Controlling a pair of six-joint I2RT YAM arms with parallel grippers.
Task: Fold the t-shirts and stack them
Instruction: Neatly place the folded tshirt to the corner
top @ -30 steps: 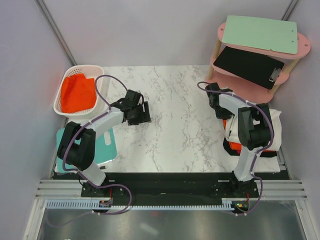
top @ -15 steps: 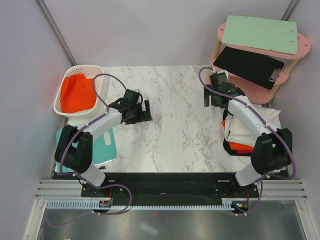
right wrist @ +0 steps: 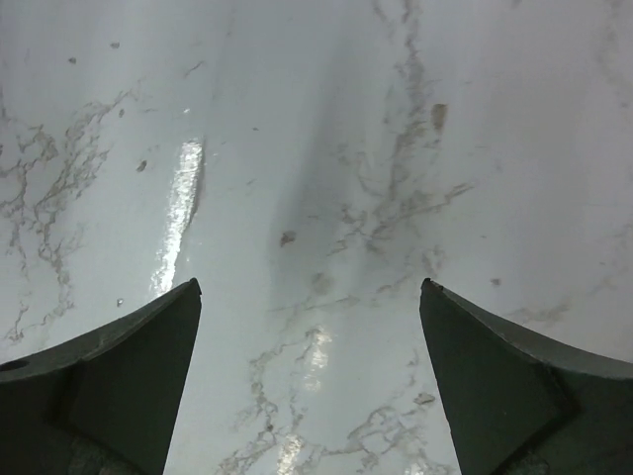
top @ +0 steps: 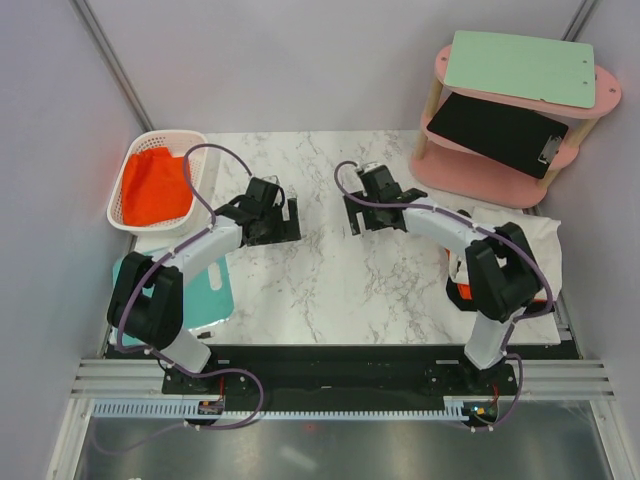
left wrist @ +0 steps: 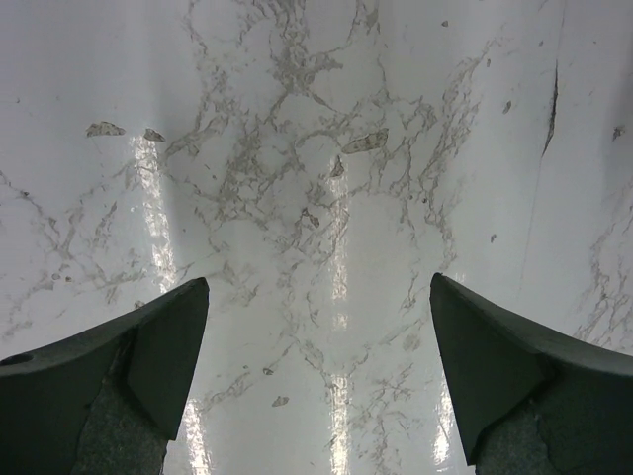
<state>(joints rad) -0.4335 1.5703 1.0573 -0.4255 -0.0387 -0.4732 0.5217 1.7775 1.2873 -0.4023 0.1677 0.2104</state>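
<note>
A cream-white t-shirt [top: 532, 248] lies folded at the table's right edge, on top of something orange [top: 463, 291]. No dark green shirt shows. My left gripper [top: 280, 222] hovers over bare marble left of centre; in the left wrist view the left gripper [left wrist: 318, 289] is open with only marble between its fingers. Well away from the white shirt, my right gripper [top: 360, 212] hangs over the table's middle. The right wrist view shows the right gripper [right wrist: 310, 289] open and holding nothing.
A white basket [top: 127, 170] with orange cloth [top: 155, 187] stands at the back left. A teal board [top: 212, 292] lies at the front left. A pink three-tier shelf [top: 440, 70] with a green clipboard [top: 520, 66] and a black clipboard [top: 500, 132] stands back right.
My right arm swung left from the white shirt pile to the table's middle, and its gripper opened. The left gripper opened a little wider and stayed in place.
</note>
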